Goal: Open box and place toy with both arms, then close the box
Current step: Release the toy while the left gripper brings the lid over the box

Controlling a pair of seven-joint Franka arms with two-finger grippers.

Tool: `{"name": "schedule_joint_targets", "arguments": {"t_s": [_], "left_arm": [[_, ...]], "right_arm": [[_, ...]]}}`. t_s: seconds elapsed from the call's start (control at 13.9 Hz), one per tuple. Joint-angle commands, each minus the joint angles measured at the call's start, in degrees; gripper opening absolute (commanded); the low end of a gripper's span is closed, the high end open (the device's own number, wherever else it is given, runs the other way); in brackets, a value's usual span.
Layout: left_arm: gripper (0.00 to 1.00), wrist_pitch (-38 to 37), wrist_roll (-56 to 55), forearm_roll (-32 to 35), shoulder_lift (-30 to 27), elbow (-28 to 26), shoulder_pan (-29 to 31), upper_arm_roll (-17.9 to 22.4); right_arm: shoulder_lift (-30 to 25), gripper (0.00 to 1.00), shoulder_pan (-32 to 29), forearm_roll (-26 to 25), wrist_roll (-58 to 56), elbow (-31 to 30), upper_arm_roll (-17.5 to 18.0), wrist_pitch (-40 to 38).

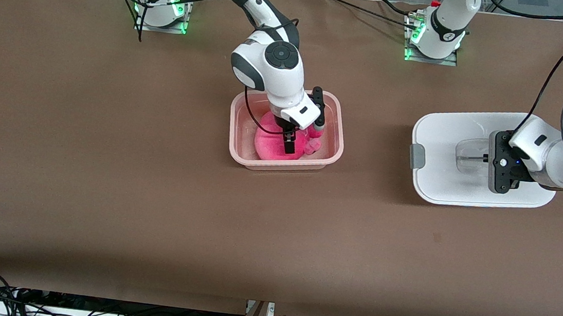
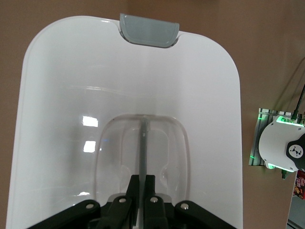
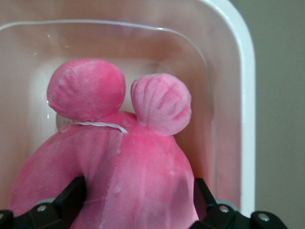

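Note:
The pale pink tub (image 1: 335,132) stands open mid-table. The bright pink plush toy (image 1: 268,144) lies in it. My right gripper (image 1: 302,142) reaches down into the tub, its fingers open around the toy's two sides. In the right wrist view the toy (image 3: 133,167) fills the gap between the right gripper's (image 3: 138,200) fingers, inside the tub wall (image 3: 243,95). The white lid (image 1: 443,137) is off the tub, toward the left arm's end of the table. My left gripper (image 1: 485,158) is shut on its clear centre handle (image 2: 143,138); the left gripper (image 2: 142,183) pinches the handle's thin bar.
A grey clip (image 2: 148,33) sits on the lid's (image 2: 71,95) end toward the tub. Bare brown tabletop lies between tub and lid and toward the front camera. The arm bases (image 1: 432,38) stand along the table's back edge; cables hang at the front edge.

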Motion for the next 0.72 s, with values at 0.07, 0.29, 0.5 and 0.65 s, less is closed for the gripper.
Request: {"name": "schedule_joint_targets", "arguments": {"t_s": [0.07, 0.29, 0.5, 0.65], "left_arm": [[0.00, -0.5, 1.0, -1.1, 0.4, 1.5, -0.3, 0.1], [0.00, -0.6, 0.8, -1.2, 0.4, 1.5, -0.4, -0.1], [0.00, -1.0, -1.0, -3.7, 0.3, 1.8, -0.9, -0.3], [0.00, -1.5, -1.0, -5.6, 0.2, 1.6, -2.5, -0.3]], "right_arm": [[-4.1, 1.00, -2.3, 5.5, 0.5, 1.0, -0.4, -4.6], [-11.4, 1.00, -4.6, 6.3, 0.4, 1.3, -2.8, -13.3], [-18.2, 1.00, -4.8, 6.4, 0.5, 2.6, -7.2, -21.2], [-20.9, 1.00, -6.0, 11.3, 0.4, 6.2, -12.5, -27.3]]}}
